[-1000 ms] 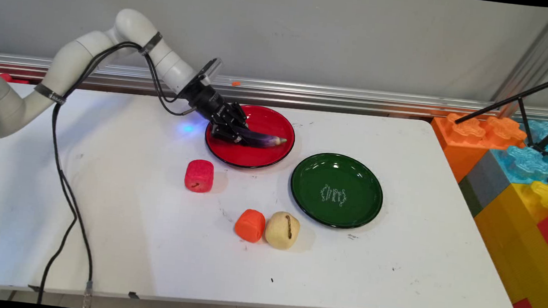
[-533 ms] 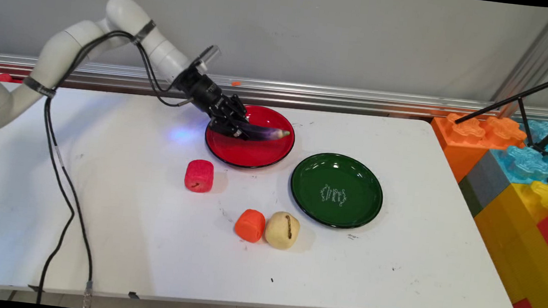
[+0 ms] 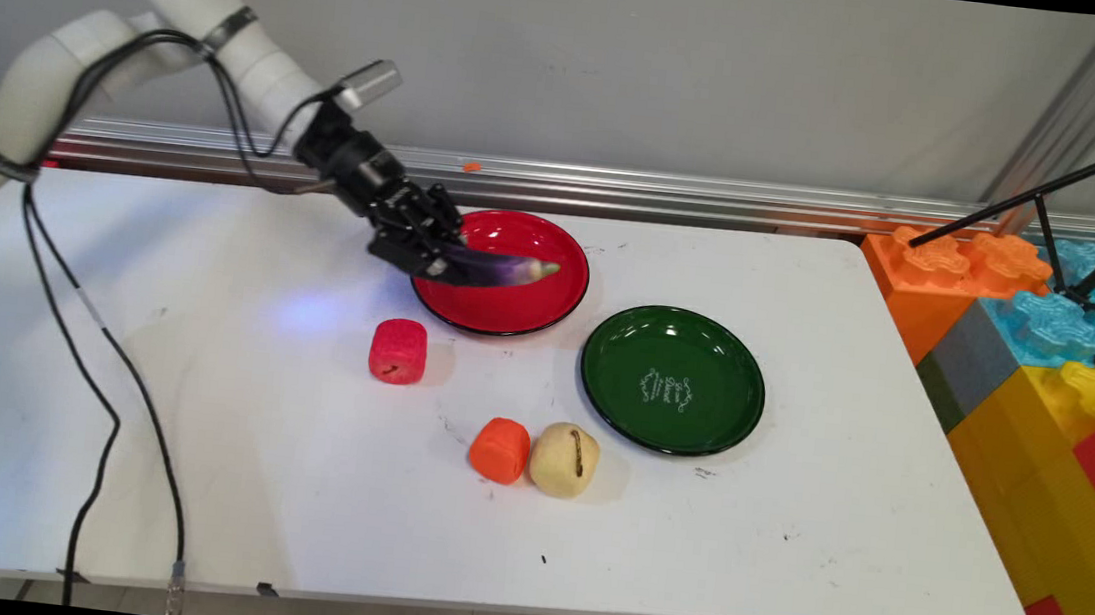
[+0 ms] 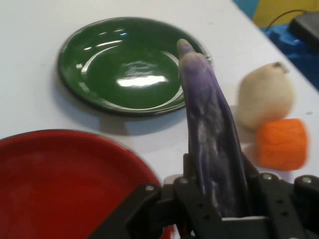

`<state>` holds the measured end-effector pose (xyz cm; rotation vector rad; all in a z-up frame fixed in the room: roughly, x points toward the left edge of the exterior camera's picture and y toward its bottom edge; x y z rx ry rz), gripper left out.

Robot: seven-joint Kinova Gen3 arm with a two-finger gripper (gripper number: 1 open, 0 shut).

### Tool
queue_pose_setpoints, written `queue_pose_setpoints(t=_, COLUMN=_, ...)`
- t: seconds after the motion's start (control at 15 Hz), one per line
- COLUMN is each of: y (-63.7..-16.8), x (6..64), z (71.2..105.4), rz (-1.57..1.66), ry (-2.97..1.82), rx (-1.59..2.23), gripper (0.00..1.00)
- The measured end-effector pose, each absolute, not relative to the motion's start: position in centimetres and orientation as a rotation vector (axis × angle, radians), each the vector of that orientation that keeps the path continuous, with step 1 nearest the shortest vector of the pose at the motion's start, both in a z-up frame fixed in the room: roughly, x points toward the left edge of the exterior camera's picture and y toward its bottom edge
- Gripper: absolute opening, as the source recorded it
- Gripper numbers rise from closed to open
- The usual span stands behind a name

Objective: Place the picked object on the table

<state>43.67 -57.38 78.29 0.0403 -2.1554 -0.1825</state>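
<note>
In the main view, the white arm is reaching in from the upper left of the frame, and its black gripper is clamping one end of a purple eggplant, jaws closed on it. The eggplant is sticking out to the right, hanging over the left part of a red plate just above center; being gripped by its end, it is free to jut out level. A green plate is sitting right of center. Below the red plate, a red block is lying alone, while an orange block and a beige potato are touching lower down.

In the hand view, the eggplant is rising from the gripper at the bottom edge. This view is showing its pale streaks and the linkage pressing its sides, which the main view is not resolving. The red plate is filling the lower left, with the green plate beyond.
</note>
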Motion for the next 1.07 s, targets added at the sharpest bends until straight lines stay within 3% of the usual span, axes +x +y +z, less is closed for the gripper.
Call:
queue_pose_setpoints(t=0.47, y=-51.8, x=47.0, z=79.2, rz=-0.295, ry=-2.144, rx=-0.041, gripper=0.00)
queue_pose_setpoints(t=1.07, y=-46.3, x=49.8, z=76.5, rz=-0.410, ry=-2.148, rx=-0.122, gripper=0.00)
